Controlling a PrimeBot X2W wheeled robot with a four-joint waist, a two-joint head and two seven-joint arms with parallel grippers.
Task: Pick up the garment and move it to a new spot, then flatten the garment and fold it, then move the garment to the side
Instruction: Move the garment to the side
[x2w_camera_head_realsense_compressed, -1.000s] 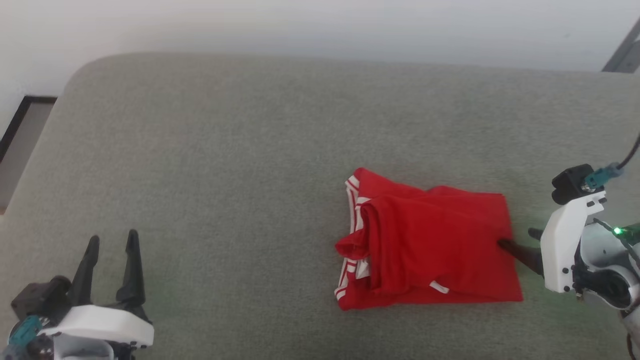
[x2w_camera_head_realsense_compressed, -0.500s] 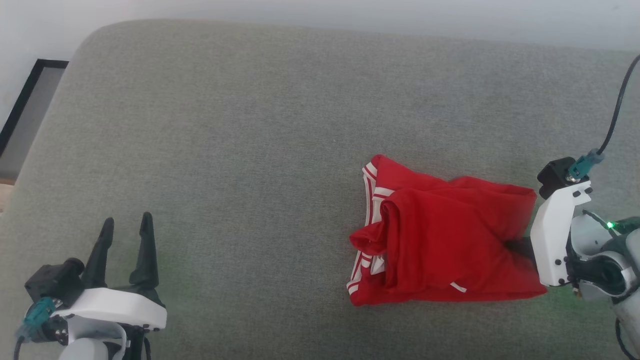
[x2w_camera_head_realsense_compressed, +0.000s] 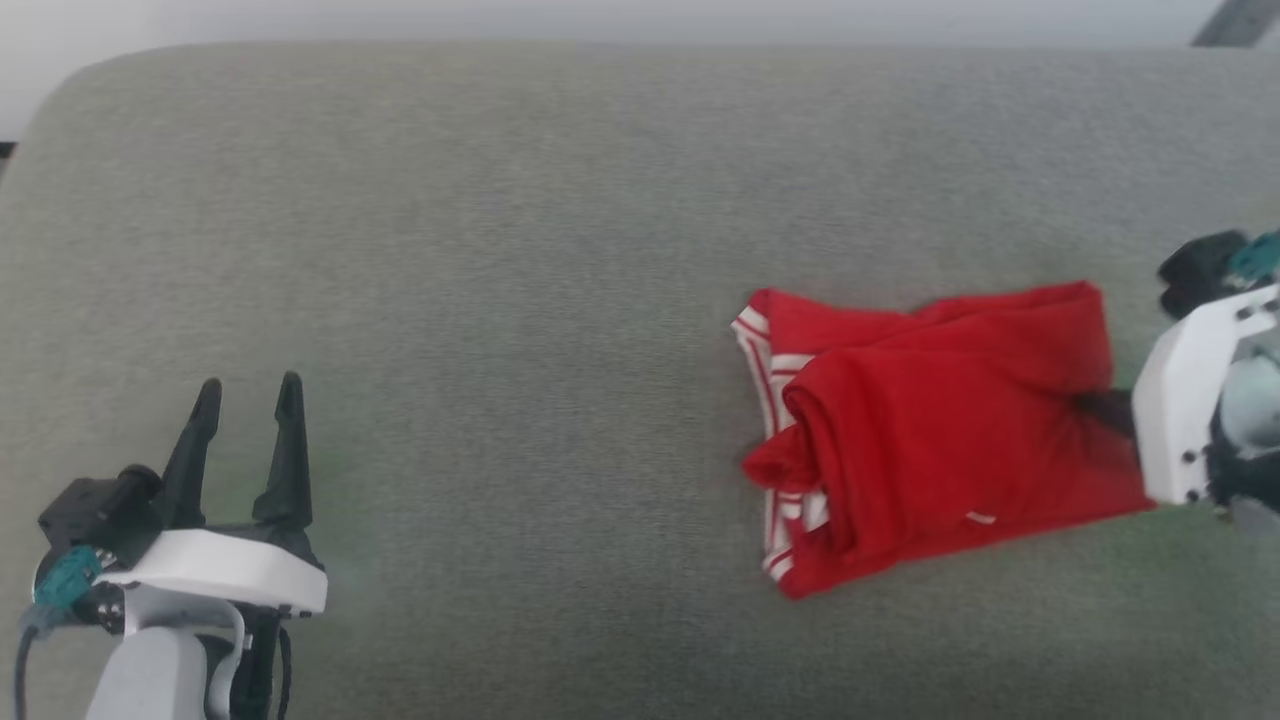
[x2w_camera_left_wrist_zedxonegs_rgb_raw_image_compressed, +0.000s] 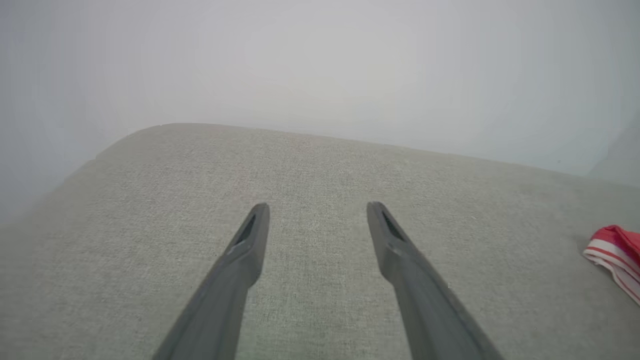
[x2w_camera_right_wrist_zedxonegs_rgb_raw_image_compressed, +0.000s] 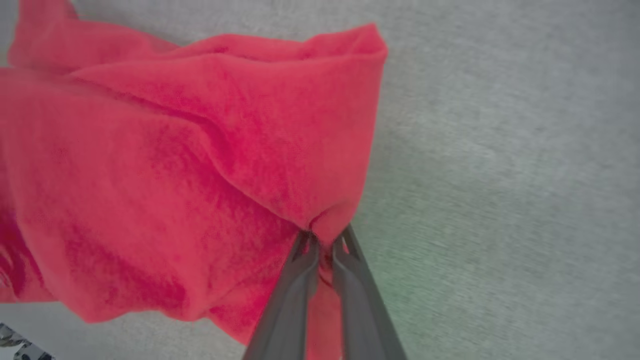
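Red and loosely folded, the garment (x2w_camera_head_realsense_compressed: 940, 430) lay on the right half of a grey-green woven cushion (x2w_camera_head_realsense_compressed: 500, 250), with its layers bunched and overlapping rather than flat. Its red-and-white striped trim (x2w_camera_head_realsense_compressed: 775, 375) faced the middle of the cushion, and a rolled red fold sat just beside that trim. The right end effector (x2w_camera_head_realsense_compressed: 1098, 408) reached in from the right edge of the head view, its dark fingers buried in the garment's right-hand border. In the right wrist view those two fingers (x2w_camera_right_wrist_zedxonegs_rgb_raw_image_compressed: 300, 280) were clenched close together on a pinch of red cloth, which puckered into creases where they met. From that pinch the fabric fanned away up and to the left in broad soft folds. The gripped border seemed to be lifted a little off the cushion, though motion blur in both views made that hard to judge. The left end effector (x2w_camera_head_realsense_compressed: 248, 395) was at the lower left of the head view, well apart from the garment, with its fingers spread and nothing between them. Its wrist view showed bare cushion in the gap between the parted fingers, a pale wall (x2w_camera_left_wrist_zedxonegs_rgb_raw_image_compressed: 320, 65) beyond, and a striped corner of the garment at the far right edge.
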